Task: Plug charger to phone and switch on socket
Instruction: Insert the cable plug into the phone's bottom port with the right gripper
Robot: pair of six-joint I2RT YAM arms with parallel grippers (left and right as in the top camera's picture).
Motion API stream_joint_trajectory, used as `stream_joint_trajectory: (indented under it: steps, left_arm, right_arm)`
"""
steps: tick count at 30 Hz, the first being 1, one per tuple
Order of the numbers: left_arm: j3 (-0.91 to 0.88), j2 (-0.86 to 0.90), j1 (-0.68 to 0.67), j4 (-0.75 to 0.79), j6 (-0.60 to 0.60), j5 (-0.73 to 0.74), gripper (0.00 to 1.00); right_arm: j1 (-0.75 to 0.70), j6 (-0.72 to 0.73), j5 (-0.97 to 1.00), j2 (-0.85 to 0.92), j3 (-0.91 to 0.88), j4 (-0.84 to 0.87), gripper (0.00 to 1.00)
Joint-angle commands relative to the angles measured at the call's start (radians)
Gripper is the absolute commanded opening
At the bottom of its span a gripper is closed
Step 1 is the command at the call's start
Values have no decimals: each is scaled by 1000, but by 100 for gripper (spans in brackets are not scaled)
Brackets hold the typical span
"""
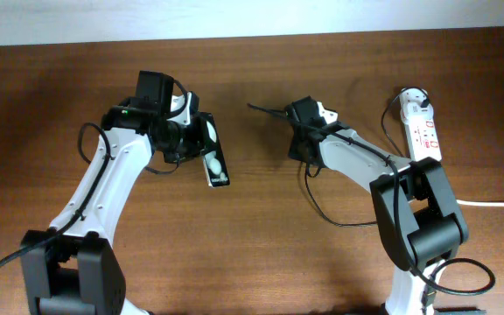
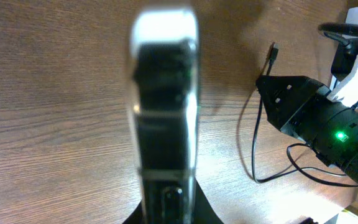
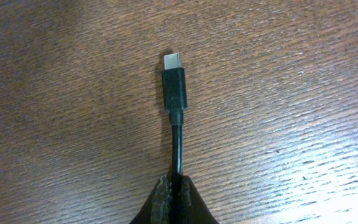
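Note:
My left gripper (image 1: 195,140) is shut on the phone (image 1: 216,166), a black glossy slab with white reflections, and holds it tilted over the table. In the left wrist view the phone (image 2: 165,106) stands edge-on and blurred between the jaws (image 2: 166,208). My right gripper (image 1: 297,122) is shut on the charger's thin black cable (image 1: 318,197). The connector tip (image 1: 252,107) points to the back, apart from the phone. In the right wrist view the jaws (image 3: 175,186) pinch the cable just behind the connector (image 3: 174,84). The white socket strip (image 1: 425,136) lies at the far right.
A round white plug head (image 1: 416,101) sits at the strip's far end and a thick white cord (image 1: 497,204) runs off to the right. The charger cable (image 2: 257,143) loops on the table under my right arm. The table's back edge meets a white wall.

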Motion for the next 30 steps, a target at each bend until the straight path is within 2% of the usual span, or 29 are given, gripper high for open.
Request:
stream_joint_trajectory:
  steps: [1,3,4,6,8,10,11,12,14,16,17,18,24,30]
  left_arm:
    - [12,-6,6,18,-74,38,0]
    - [12,-5,6,47,-74,40,0]
    - [12,0,6,70,-54,88,0]
    - [12,45,6,199,-33,328,0]
    - [12,124,6,327,-53,573,0]
    - [12,237,6,554,-164,842,0]
    - [12,288,6,737,-294,973,0]
    - [12,317,6,900,-388,1011,0]
    - [12,319,19,1065,-500,992,0]
    - [12,319,28,1163,-599,992,0]
    - [12,319,27,1161,-599,994,0]
    - [12,319,26,1161,-599,994,0]
    - [12,319,32,1161,-586,1012,0]
    - [12,319,50,1161,-568,1064,0]
  right_arm:
    - [-8,-9,-139,59,-19,-111,4]
    - [-8,-9,-172,-29,13,-205,4]
    - [-8,-9,-219,-97,14,-232,4]
    - [-6,-8,-346,-306,12,-261,4]
    - [-5,-9,-379,-513,11,-311,4]
    - [1,-11,-378,-700,5,-412,4]
    - [43,-44,-378,-796,-24,-494,4]
    - [104,-43,-378,-851,-62,-505,4]
    - [241,33,-349,-922,-163,-463,4]
    - [357,73,-336,-910,-304,-264,4]
    - [417,69,-299,-880,-364,-113,4]
    - [447,72,-229,-854,-381,-55,4]
    - [452,72,-111,-761,-381,148,4]
    - [452,69,-47,-761,-381,173,4]
